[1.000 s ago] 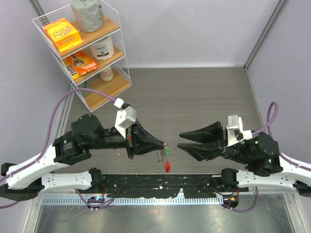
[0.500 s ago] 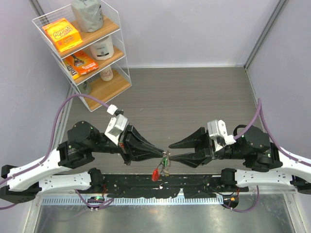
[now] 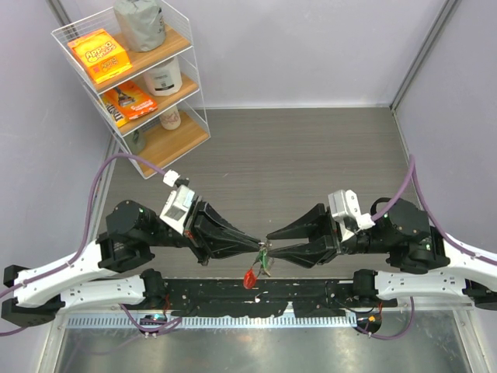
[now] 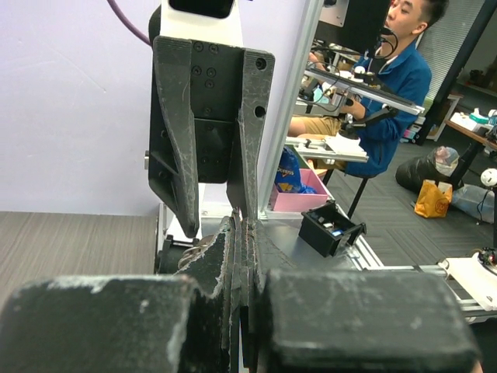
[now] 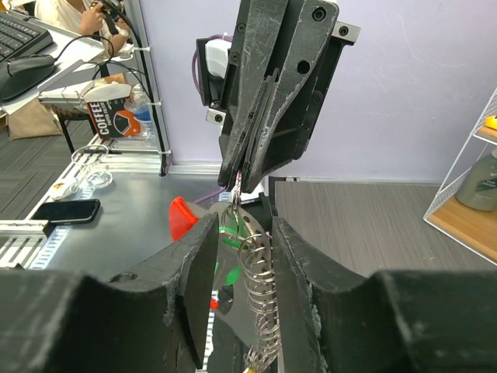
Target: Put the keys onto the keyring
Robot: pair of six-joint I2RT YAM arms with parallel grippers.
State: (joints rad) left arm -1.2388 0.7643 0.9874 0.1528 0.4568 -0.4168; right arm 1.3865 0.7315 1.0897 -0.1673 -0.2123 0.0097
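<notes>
My left gripper (image 3: 258, 247) is shut on a thin ring at the top of the keyring's silvery chain (image 5: 260, 303). It holds the bunch in the air high above the table's near edge. The keyring's red loop (image 3: 249, 277) hangs below, with the green key (image 3: 268, 264) beside it. In the right wrist view the red loop (image 5: 182, 217) and the green key head (image 5: 229, 256) sit behind the chain. Only a speck of yellow shows at the bottom edge; the yellow key is otherwise hidden. My right gripper (image 3: 272, 243) is open, its fingers (image 5: 203, 256) on both sides of the chain. In the left wrist view my left gripper (image 4: 242, 225) faces the right one.
A white wire shelf (image 3: 136, 85) with boxes, a bag and jars stands at the back left. The grey wood-grain table (image 3: 311, 155) stretches behind both grippers. A black rail (image 3: 256, 299) with both arm bases runs along the near edge.
My right gripper has moved left until its open jaws straddle the hanging chain. My left gripper has turned slightly and the bunch has swung, the red loop now further left.
</notes>
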